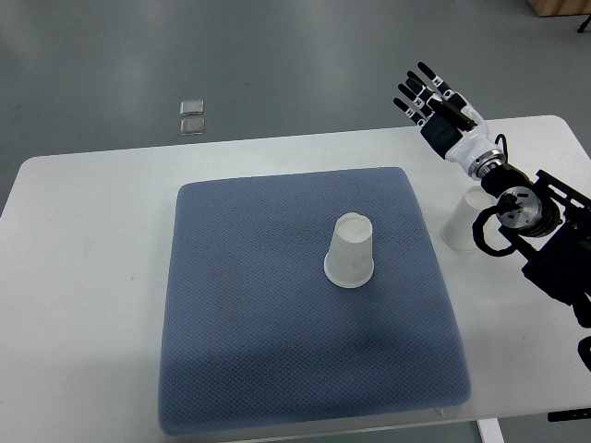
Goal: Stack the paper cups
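— What is the blue-grey square mat (305, 305) made of?
— Woven cloth, matt and finely dimpled, on a smooth white table (83, 277).
— And the upside-down white paper cup (350, 251) mid-frame?
— Matt, slightly translucent. The black-and-white right hand (439, 106), upper right, looks like glossy plastic.

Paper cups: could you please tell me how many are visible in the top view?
2. One translucent white paper cup stands upside down on the blue-grey mat; the second white paper cup sits on the white table, partly hidden behind the right arm.
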You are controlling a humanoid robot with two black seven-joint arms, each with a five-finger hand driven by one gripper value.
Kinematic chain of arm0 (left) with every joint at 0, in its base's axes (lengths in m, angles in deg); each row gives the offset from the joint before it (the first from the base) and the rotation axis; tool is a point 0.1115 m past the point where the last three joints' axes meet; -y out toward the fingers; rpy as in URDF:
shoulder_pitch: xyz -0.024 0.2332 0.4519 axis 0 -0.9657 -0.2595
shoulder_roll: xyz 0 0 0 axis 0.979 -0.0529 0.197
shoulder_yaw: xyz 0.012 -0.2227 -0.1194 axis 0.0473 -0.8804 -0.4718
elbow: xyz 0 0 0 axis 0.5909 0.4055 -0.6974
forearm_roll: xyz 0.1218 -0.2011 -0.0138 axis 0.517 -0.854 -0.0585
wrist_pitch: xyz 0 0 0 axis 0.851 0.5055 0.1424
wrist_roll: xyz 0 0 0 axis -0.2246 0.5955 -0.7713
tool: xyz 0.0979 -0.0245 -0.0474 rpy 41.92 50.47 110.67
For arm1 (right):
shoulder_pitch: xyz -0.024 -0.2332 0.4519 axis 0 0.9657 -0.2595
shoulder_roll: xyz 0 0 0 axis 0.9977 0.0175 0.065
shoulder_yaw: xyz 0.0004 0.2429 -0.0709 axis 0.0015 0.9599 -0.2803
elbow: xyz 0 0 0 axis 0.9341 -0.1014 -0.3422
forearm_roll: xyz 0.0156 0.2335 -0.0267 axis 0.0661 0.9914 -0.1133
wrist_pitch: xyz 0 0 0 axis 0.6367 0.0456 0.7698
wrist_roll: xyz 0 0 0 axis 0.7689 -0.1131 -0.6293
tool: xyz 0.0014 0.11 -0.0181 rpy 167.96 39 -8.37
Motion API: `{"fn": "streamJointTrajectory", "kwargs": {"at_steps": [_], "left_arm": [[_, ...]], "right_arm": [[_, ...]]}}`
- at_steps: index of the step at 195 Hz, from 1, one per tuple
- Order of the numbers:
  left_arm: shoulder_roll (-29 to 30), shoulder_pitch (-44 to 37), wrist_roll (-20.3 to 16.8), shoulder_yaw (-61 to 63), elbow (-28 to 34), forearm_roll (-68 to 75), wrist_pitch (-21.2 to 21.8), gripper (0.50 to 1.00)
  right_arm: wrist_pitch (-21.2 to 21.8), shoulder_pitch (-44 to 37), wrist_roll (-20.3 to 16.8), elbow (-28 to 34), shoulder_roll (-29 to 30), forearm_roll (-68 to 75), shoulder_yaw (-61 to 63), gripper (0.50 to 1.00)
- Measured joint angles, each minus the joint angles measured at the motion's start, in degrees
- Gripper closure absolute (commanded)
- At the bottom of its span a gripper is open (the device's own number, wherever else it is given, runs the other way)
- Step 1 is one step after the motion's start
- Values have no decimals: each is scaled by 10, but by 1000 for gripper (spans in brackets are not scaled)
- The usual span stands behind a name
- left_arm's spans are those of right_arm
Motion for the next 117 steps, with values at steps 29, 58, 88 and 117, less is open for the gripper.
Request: {"fn": "streamJointTrajectory", "kwargs": {"at_steps": [29, 58, 88, 117], "left_arm": [[0, 0, 0, 0, 0, 0, -1, 500], [0, 0, 0, 0, -1, 0, 0, 500], [0, 0, 0, 0, -2, 0, 0, 500], [0, -1, 0, 2, -2, 0, -1, 500]], "right_arm": [[0, 0, 0, 0, 0, 0, -1, 574], [1, 0, 0, 0, -1, 0, -1, 574], [4, -7, -1, 1, -17, -8, -14, 574], [6, -29, -2, 5, -50, -68, -72, 574]]}}
